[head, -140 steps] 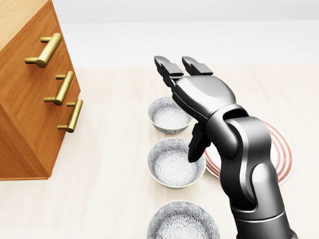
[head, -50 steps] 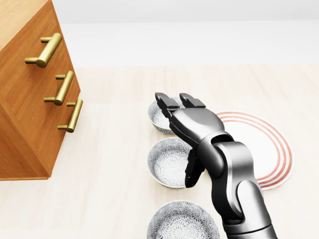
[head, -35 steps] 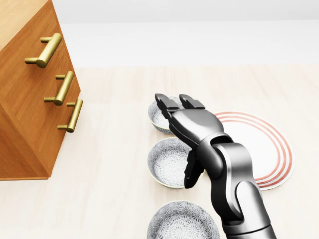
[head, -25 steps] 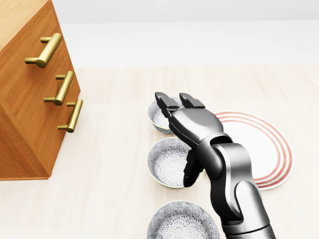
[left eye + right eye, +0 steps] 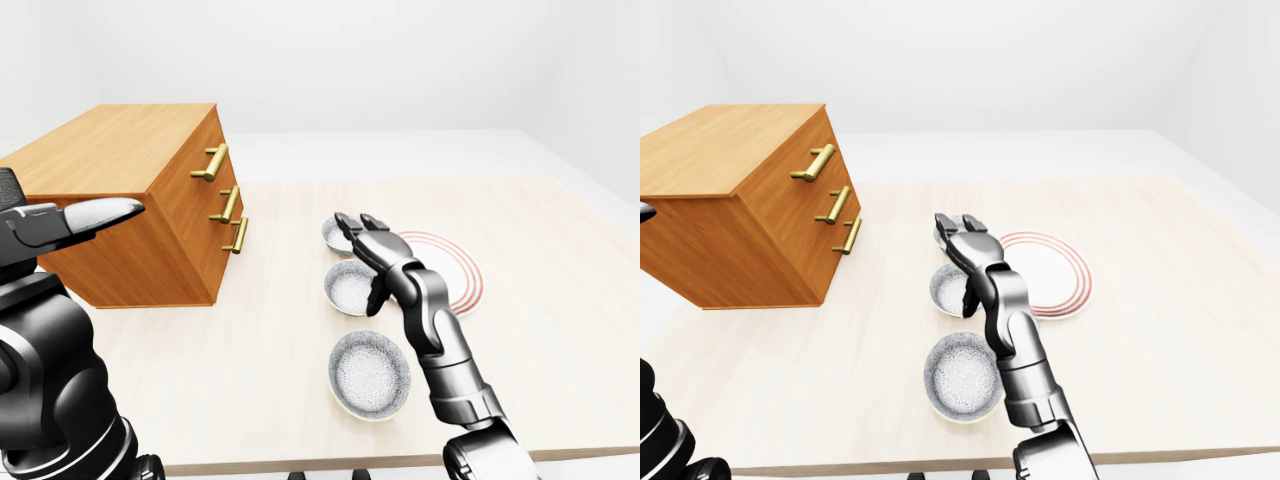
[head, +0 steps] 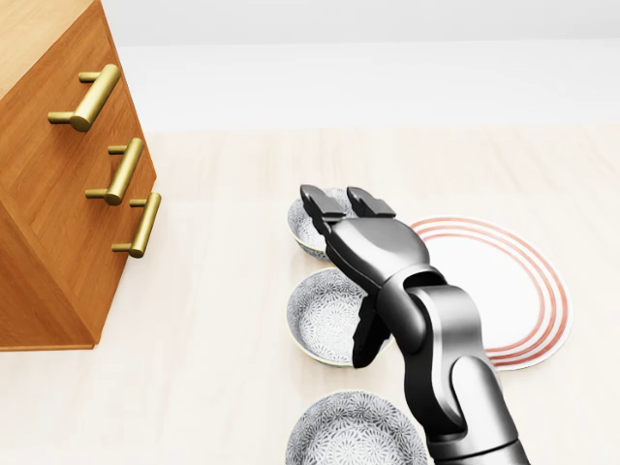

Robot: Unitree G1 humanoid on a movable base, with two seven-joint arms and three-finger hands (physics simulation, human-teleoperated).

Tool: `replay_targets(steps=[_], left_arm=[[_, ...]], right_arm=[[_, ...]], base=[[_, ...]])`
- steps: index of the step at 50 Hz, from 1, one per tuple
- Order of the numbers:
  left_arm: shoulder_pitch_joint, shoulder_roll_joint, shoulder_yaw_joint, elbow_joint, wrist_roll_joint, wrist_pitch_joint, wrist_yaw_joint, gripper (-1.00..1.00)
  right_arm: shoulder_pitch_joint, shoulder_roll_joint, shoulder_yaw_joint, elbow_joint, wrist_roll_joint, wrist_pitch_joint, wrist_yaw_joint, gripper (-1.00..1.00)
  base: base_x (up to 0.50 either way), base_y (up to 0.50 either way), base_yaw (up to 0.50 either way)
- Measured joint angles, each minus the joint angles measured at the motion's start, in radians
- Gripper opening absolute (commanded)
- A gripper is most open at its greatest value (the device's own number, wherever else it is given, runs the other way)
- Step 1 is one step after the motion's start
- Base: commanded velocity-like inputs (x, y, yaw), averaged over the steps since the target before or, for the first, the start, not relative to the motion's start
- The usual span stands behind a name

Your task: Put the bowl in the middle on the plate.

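Three patterned grey bowls stand in a column in the head view. The middle bowl (image 6: 325, 315) lies just left of the white plate with red rings (image 6: 513, 291). My right hand (image 6: 341, 276) hovers low over the middle bowl's right rim and is open. Its two fingers (image 6: 320, 203) stretch across the far bowl (image 6: 302, 225), while the thumb (image 6: 366, 339) hangs down at the middle bowl's right inner edge. Nothing is gripped. My left hand (image 5: 75, 220) looms large and dark at the left of the left-eye view, far from the bowls, and its fingers are unclear.
A wooden dresser (image 6: 58, 213) with brass handles (image 6: 124, 170) stands at the left of the table. The near bowl (image 6: 349, 431) sits at the bottom of the head view, beside my right forearm. The light wooden tabletop (image 5: 560, 300) extends right of the plate.
My right hand has come down and toward the bottom-left of the view, uncovering the plate. In the last half second it edged slightly left over the middle bowl's rim.
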Motion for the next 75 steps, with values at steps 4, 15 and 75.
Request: replay_targets(steps=[4, 15, 75], left_arm=[[0.001, 0.0, 0.0, 0.0, 0.0, 0.0, 0.0, 1.0], [0.003, -0.001, 0.0, 0.0, 0.001, 0.0, -0.002, 1.0], [0.003, -0.002, 0.0, 0.003, 0.001, 0.0, -0.004, 1.0]], right_arm=[[0.003, 0.001, 0.001, 0.004, 0.001, 0.0, -0.004, 1.0], [0.012, 0.003, 0.004, 0.016, 0.003, 0.0, -0.015, 1.0], [0.029, 0.015, 0.019, 0.068, 0.011, 0.0, -0.076, 1.0]], base=[[0.0, 0.0, 0.0], [0.0, 0.0, 0.0], [0.0, 0.0, 0.0]])
